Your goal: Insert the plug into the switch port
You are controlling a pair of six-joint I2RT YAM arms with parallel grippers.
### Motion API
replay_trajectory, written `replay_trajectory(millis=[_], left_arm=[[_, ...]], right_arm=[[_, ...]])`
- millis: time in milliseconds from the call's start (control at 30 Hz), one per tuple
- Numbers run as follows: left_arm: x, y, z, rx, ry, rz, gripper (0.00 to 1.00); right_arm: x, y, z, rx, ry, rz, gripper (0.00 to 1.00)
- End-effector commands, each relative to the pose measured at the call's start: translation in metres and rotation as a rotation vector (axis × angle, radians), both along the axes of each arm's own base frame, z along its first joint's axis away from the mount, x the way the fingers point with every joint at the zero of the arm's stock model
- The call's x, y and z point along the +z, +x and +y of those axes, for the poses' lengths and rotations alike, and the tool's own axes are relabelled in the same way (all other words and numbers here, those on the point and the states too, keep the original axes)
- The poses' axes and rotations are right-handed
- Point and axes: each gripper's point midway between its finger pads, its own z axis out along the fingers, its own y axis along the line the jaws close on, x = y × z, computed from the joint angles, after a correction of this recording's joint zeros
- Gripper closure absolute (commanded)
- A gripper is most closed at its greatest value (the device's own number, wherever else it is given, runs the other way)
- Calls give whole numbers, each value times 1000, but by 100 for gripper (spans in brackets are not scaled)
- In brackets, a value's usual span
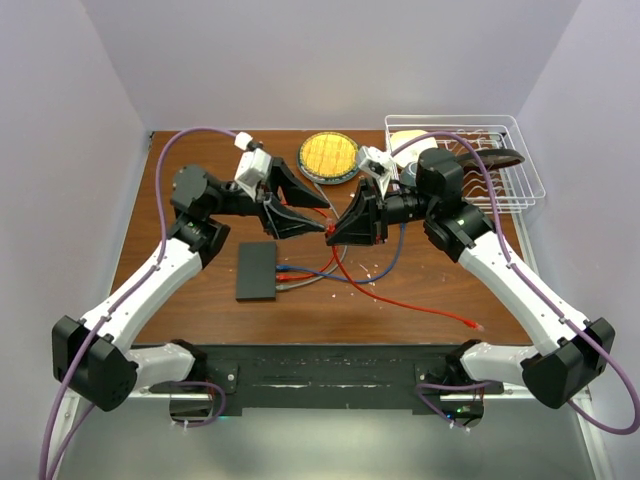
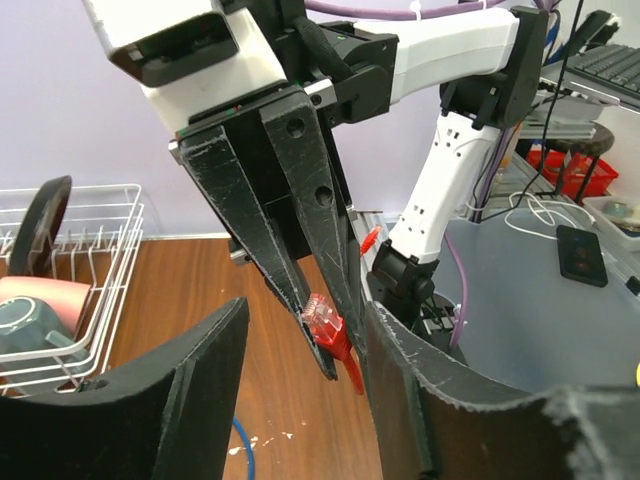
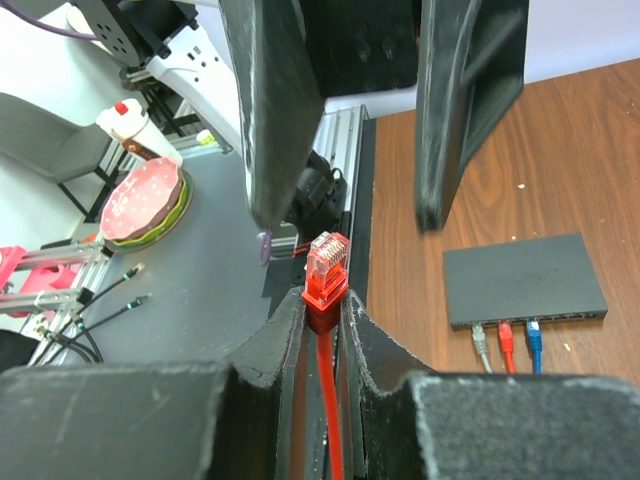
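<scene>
Our right gripper [image 3: 322, 312] is pinching the red plug [image 3: 327, 262] tightly between its fingers, holding it in the air to the right of the switch [image 3: 525, 280] and a little beyond it, well apart from the ports. We are holding the left gripper [image 3: 348, 215] around the plug, jaws standing apart with gaps on either side. Grey, red and blue cables [image 3: 505, 345] are sitting in the switch's ports, and the yellow dish [image 1: 329, 155] is lying farther beyond the switch.
</scene>
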Motion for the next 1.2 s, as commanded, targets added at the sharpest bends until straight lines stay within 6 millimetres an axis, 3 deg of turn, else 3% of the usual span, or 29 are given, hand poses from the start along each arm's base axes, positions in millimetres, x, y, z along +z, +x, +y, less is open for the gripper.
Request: replay_trajectory(millis=[0, 200, 300, 400, 433, 533, 600, 633, 700, 733, 833, 933, 1133, 1167], left_arm=[[8, -5, -8, -25, -27, -16, 47], [7, -7, -17, -44, -24, 0, 59], [7, -6, -19, -42, -27, 4, 74], [8, -7, -21, -40, -30, 8, 98], [9, -5, -21, -31, -35, 11, 100], [15, 1, -22, 16, -53, 24, 100], [17, 9, -21, 78, -56, 57, 100], [21, 24, -19, 170, -78, 66, 100], [20, 34, -16, 262, -70, 102, 100], [22, 51, -11, 371, -88, 119, 100], [22, 71, 2, 534, -96, 167, 100], [24, 87, 20, 686, -117, 216, 100], [20, 114, 55, 954, -153, 403, 100], [11, 116, 58, 984, -131, 445, 100]], right_arm=[[22, -8, -2, 20, 47, -40, 100], [21, -7, -2, 12, 44, -35, 100], [19, -6, -2, 10, 42, -32, 100], [18, -5, -2, 3, 38, -29, 100], [18, -5, -2, -3, 37, -28, 100], [19, 4, -3, -75, 22, -40, 80], [18, 12, -6, -149, 0, -56, 54], [19, 22, -8, -218, -8, -70, 46], [23, 30, -15, -300, -18, -99, 32], [26, 45, -20, -399, -28, -118, 30], [28, 63, -35, -557, -43, -145, 17], [33, 80, -50, -705, -39, -172, 11], [36, 103, -61, -859, -28, -151, 11], [38, 105, -60, -871, -20, -151, 11]])
